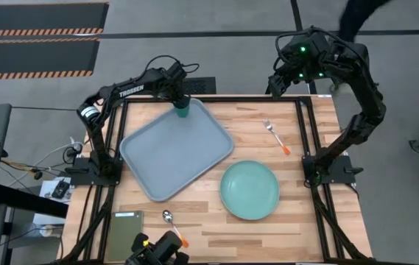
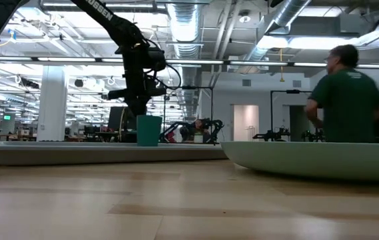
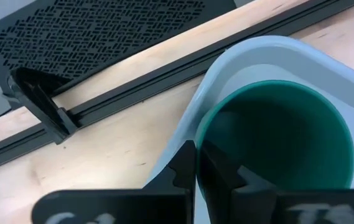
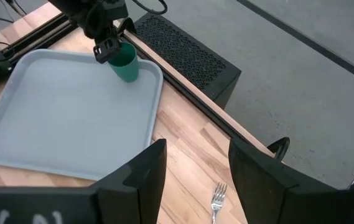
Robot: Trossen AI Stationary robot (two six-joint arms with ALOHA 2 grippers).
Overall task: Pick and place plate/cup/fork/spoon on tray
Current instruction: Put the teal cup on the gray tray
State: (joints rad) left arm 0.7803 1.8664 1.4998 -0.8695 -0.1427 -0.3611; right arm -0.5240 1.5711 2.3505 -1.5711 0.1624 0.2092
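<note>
The dark green cup (image 1: 182, 112) stands upright in the far corner of the grey-blue tray (image 1: 172, 151); it also shows in the low view (image 2: 148, 131) and the right wrist view (image 4: 125, 62). My left gripper (image 3: 196, 180) is shut on the cup from above. The mint-green plate (image 1: 249, 190) lies flat on the table, right of the tray. The fork (image 1: 275, 135) lies far right, and the spoon (image 1: 172, 223) lies near the front edge. My right gripper (image 4: 195, 168) is open and empty, raised over the table's far right edge. My left gripper holds the cup by its rim (image 3: 200, 146), on the cup's left side, with one finger inside the cup and one outside. The fingers point down from above. The cup is upright with its base down at the tray's floor; whether it rests there I cannot tell.
A dark olive flat rectangle (image 1: 124, 234) lies at the front left beside the spoon. A black perforated box (image 4: 183, 56) stands just beyond the table's far edge. A person (image 2: 349, 100) moves in the room behind the table.
</note>
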